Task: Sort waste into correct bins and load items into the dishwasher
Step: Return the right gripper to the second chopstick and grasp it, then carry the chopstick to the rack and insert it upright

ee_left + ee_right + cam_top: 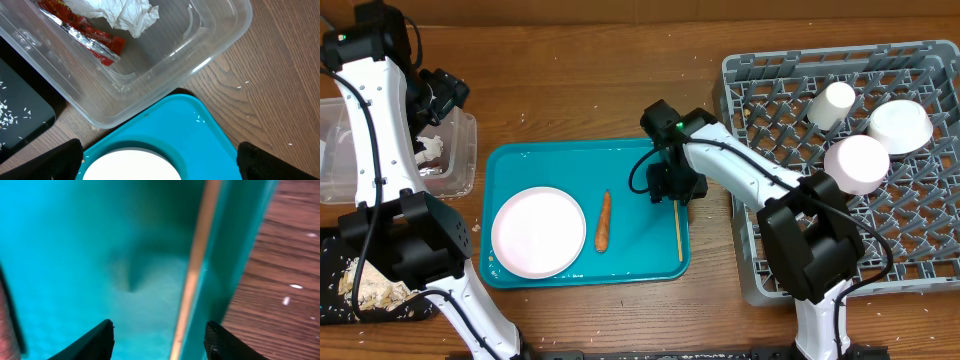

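Note:
A teal tray (pixel 650 160) holds a white plate (pixel 538 231), a carrot (pixel 604 221) and a thin wooden stick (pixel 679 232) along its right side. My right gripper (pixel 672 190) is open, low over the tray, its fingers (pixel 157 340) straddling the stick (pixel 192 275). My left gripper (pixel 440 95) is open and empty above the clear plastic bin (pixel 460 150). In the left wrist view the bin (pixel 215 42) holds crumpled paper (pixel 127 15) and a red wrapper (pixel 85 32); the tray corner (pixel 200 135) and plate (pixel 132 167) lie below.
A grey dishwasher rack (pixel 750 80) at the right holds a white cup (pixel 831 104) and two white bowls (pixel 900 127). A black tray (pixel 340 300) with rice and scraps sits at the front left. Rice grains dot the wooden table.

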You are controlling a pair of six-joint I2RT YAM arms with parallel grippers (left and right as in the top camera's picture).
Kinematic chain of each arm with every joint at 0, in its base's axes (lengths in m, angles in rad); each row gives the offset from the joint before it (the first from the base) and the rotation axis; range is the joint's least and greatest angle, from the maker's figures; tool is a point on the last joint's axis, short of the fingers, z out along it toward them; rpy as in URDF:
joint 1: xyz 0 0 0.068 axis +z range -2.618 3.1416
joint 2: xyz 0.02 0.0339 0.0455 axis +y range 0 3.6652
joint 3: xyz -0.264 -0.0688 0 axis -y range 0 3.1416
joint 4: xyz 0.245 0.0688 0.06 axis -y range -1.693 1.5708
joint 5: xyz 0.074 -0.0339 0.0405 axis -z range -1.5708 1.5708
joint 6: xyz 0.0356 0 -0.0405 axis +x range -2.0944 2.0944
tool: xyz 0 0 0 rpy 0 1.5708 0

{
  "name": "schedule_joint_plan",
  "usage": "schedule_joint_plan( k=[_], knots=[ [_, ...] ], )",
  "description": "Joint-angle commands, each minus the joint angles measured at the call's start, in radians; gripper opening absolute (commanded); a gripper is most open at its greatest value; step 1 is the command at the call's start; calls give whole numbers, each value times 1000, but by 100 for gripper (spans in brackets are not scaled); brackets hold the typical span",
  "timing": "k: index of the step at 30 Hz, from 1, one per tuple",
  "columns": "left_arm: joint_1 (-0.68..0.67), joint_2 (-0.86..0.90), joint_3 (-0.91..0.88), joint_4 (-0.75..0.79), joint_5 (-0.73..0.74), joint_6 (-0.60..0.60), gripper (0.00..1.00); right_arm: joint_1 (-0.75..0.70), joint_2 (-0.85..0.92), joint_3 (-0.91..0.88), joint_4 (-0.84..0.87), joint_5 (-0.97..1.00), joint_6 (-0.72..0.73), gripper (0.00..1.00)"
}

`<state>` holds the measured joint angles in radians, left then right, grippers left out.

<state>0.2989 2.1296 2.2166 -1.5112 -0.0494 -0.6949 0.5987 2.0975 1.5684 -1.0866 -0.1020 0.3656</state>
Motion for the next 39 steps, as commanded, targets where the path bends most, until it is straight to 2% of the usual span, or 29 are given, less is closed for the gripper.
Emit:
schedule_joint_plan(
  k=[1,9,24,27,30,33,39],
  knots=[
    [2,-14,-3,1,-13,22,100,27,-5,-5,22,-6,6,61],
    [2,-14,-3,1,-13,22,100,41,7,-5,52,99,6,61],
    [2,-14,-3,1,-13,22,100,42,77,-5,69,101,7,59],
    [2,-14,-3,1,-13,22,100,42,79,-5,78,101,25,48],
    [2,-14,-3,1,-13,22,100,42,85,-5,80,101,29,31],
    [2,-14,-3,1,-13,22,100,42,86,-5,69,97,28,6],
    [2,-14,-3,1,-13,22,100,19,79,89,-40,67,28,4]
  ],
)
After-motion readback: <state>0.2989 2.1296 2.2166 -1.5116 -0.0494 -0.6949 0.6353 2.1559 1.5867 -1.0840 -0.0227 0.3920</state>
